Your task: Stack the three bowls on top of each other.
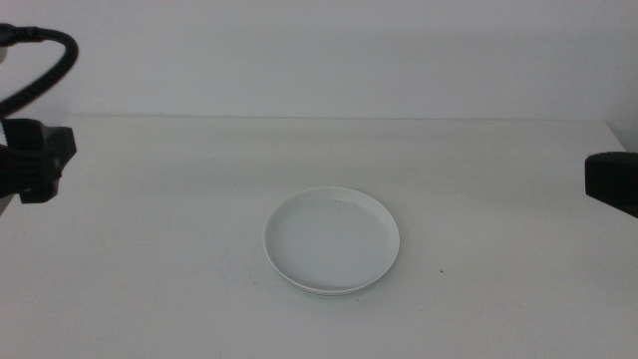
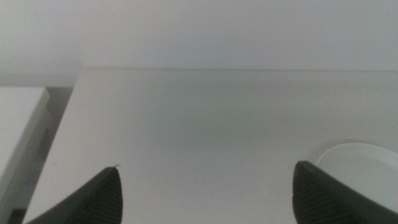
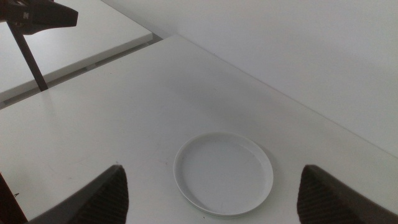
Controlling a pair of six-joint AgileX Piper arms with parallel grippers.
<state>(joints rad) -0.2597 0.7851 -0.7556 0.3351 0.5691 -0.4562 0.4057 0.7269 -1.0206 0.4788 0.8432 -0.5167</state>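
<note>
A white bowl [image 1: 332, 239] sits on the white table, a little right of its middle. A thin second rim shows under its front edge, so it seems to lie on something. No mint green or grey bowl can be made out. The white bowl also shows in the left wrist view [image 2: 364, 163] and in the right wrist view [image 3: 224, 173]. My left gripper [image 1: 35, 160] hangs at the left edge, raised, open and empty [image 2: 206, 167]. My right gripper [image 1: 613, 184] hangs at the right edge, raised, open and empty [image 3: 211, 168]. Neither touches the bowl.
The table [image 1: 150, 249] ends at a pale wall at the back. Past its left edge stands a lower white surface [image 2: 18, 124]. A dark stand [image 3: 31, 56] rises beside that surface.
</note>
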